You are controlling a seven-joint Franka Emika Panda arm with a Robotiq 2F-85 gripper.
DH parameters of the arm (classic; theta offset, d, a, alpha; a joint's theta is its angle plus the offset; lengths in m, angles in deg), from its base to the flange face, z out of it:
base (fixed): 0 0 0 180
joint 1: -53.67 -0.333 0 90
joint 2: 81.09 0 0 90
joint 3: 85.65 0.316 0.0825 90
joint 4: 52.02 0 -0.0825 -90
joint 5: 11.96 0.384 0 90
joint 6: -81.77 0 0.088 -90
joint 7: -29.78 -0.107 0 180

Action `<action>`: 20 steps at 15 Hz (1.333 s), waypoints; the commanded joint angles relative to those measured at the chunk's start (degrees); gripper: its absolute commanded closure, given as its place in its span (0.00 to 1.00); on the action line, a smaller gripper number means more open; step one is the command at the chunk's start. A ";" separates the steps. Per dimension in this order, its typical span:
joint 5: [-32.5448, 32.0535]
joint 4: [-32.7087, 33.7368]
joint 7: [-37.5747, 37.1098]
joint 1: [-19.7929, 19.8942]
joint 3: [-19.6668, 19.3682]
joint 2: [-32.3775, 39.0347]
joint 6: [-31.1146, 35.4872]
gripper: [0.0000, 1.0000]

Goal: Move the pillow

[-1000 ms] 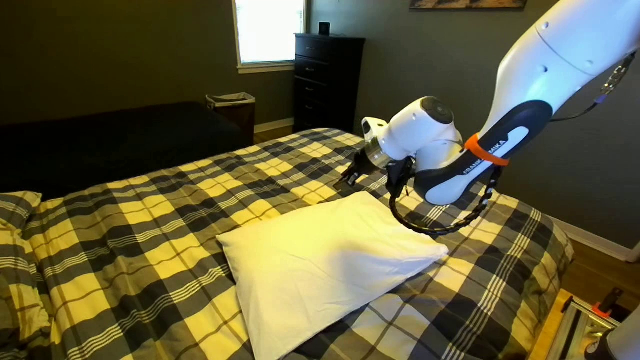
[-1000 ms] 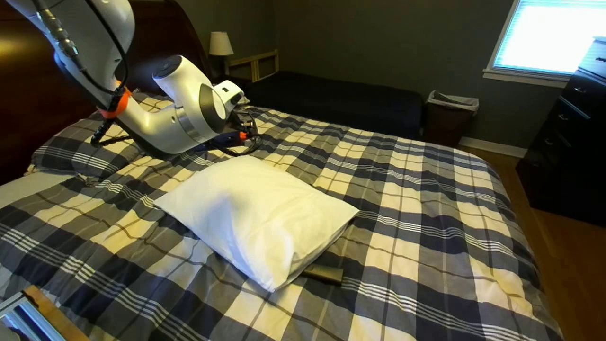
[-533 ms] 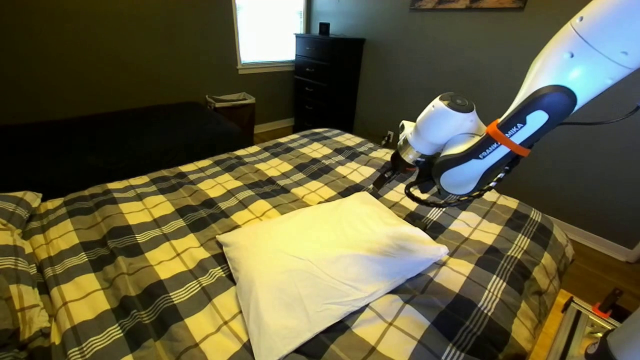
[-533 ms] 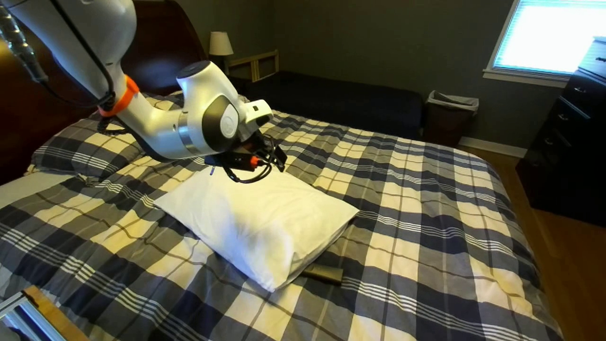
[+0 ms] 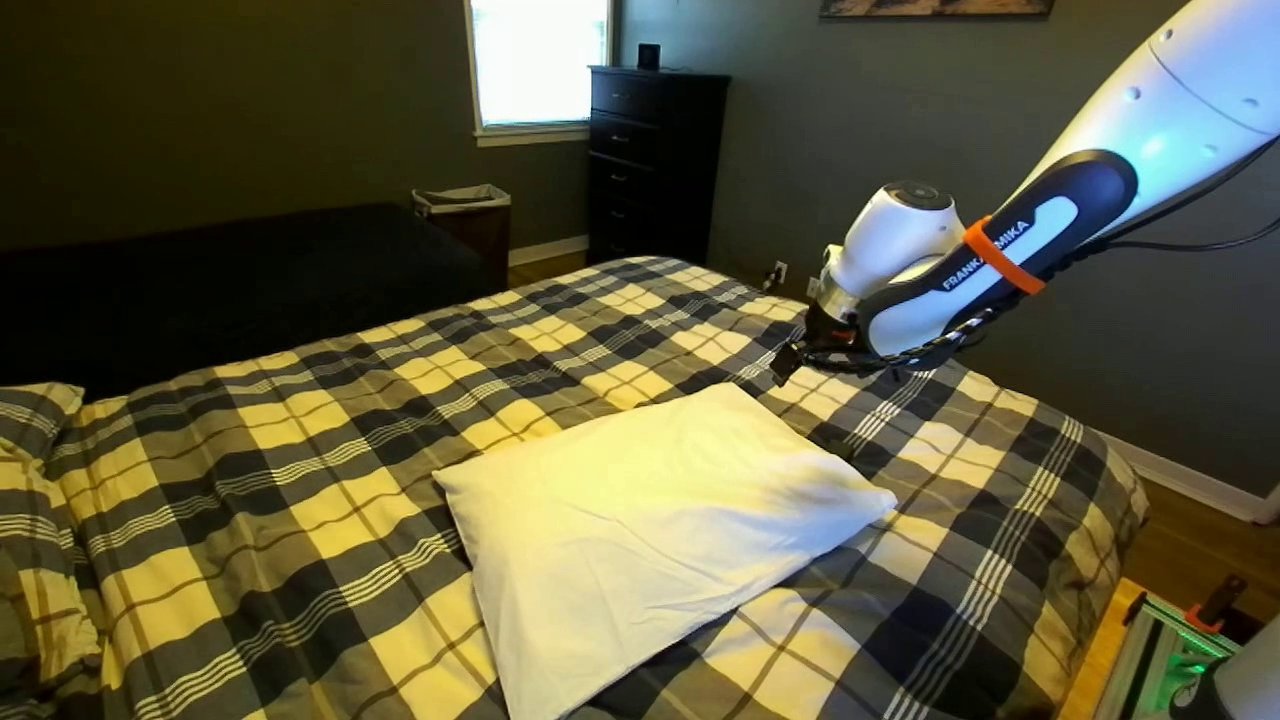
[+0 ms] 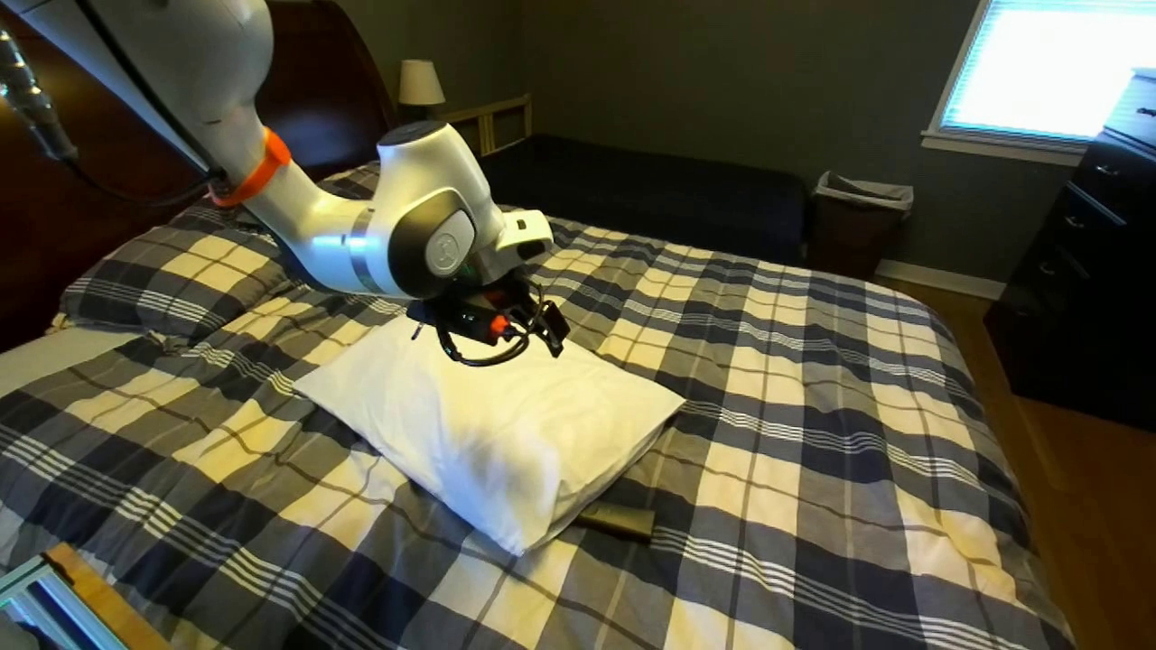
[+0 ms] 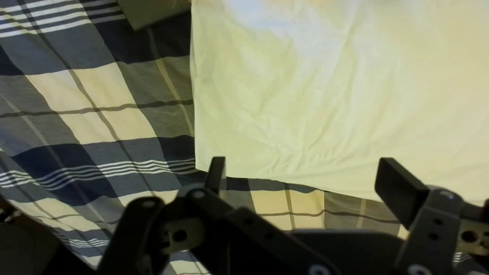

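The white pillow (image 5: 640, 520) lies flat on the plaid bedding, slightly wrinkled. It also shows in an exterior view (image 6: 515, 406) and fills the upper right of the wrist view (image 7: 305, 88). My gripper (image 7: 301, 164) is open and empty. Its two fingers stand wide apart in the wrist view, with the pillow's edge and one corner beyond them. In an exterior view my gripper (image 5: 786, 364) hangs above the bed beside the pillow's far corner, apart from it. In an exterior view the gripper (image 6: 554, 330) shows over the pillow's far edge, hiding part of it.
A small dark bar (image 6: 619, 522) lies partly under the pillow's edge and shows in the wrist view (image 7: 153, 11). A plaid-covered pillow (image 6: 172, 280) lies by the headboard (image 6: 316, 81). A dark dresser (image 5: 655, 160) and a bin (image 5: 465, 235) stand beyond the bed.
The arm has swung toward the bar's end of the pillow, rightward in both exterior views, moving less in the last half second. The pillow has not moved.
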 commanded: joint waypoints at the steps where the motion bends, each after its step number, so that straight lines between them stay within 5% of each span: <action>1: -3.81 3.43 -6.18 -1.22 -3.04 3.29 -0.78 0.00; 9: 5.19 16.31 -17.95 -0.25 -9.81 19.92 -5.10 0.00; 15: 21.33 23.52 -16.70 7.15 -3.30 28.44 -14.67 0.00; 20: 29.03 29.07 -22.10 9.48 -4.44 34.07 -18.17 0.00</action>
